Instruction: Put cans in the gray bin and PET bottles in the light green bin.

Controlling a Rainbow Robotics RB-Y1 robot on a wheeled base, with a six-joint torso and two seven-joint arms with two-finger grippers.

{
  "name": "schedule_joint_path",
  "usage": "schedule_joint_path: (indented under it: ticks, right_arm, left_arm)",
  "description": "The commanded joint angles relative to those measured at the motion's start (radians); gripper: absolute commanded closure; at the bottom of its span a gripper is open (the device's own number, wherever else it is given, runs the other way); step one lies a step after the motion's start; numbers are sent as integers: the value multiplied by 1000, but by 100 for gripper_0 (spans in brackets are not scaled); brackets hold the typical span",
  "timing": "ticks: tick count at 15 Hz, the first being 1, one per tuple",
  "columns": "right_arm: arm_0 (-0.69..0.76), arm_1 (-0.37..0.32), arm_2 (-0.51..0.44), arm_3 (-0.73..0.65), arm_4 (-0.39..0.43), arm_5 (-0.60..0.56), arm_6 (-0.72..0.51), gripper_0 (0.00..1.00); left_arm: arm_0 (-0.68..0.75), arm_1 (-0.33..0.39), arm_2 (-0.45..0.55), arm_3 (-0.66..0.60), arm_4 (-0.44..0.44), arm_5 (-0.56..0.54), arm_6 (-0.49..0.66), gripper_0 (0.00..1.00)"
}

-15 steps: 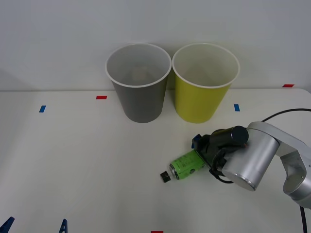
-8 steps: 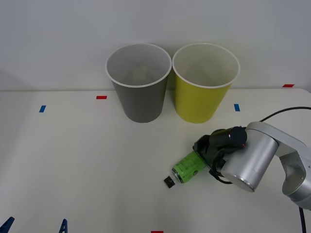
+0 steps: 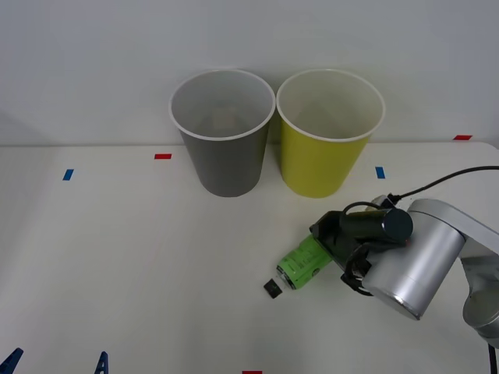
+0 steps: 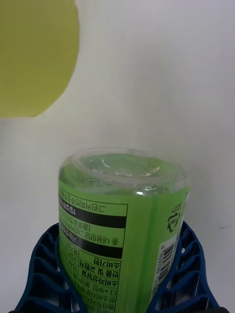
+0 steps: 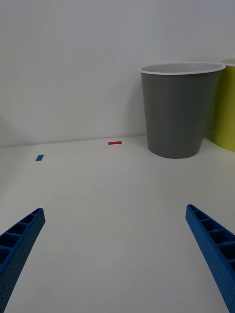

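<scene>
Since a second ago the PET bottle (image 3: pixel 304 264) has swung a little, its cap end sliding toward 5 o'clock, and our right arm has shifted toward 4 o'clock with its silver wrist now rolled lower. We have the right gripper (image 3: pixel 330 243) pinching the bottle's base end, the blue ribbed fingers (image 4: pixel 45 266) pressed against both sides of the green label. From the front view the bottle lies tilted at about 6 o'clock from the light green bin (image 3: pixel 327 148), near it but apart, with its black cap (image 3: pixel 272 288) at or just above the white table (image 3: pixel 125 265); we cannot tell which.

The gray bin (image 3: pixel 224 148) stands just beside the light green one, at its 9 o'clock. Our left gripper (image 5: pixel 117 254) waits raised at 7 o'clock, fingers spread wide over bare table.

We judge the bottle light and probably empty, with thin walls that give under pressure and a glossy label that may slip. Held at the base end, it hangs off balance, cap outward, so it could pivot in the grip. A hold nearer mid-body, on the label, would carry it more surely over the light green bin's rim.
</scene>
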Motion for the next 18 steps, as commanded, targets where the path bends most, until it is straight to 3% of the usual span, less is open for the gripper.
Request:
schedule_joint_path:
  ticks: [1,7,18]
  right_arm:
    - [82,40,-90,-67,61,-23,161,100]
    - [267,161,-200,-226,179,-155,432,100]
    - [338,351,-276,-300,346,-456,897,100]
  left_arm:
    - [0,0,0,0,0,0,0,0]
    - [0,0,0,0,0,0,0,0]
    - [0,0,0,0,0,0,0,0]
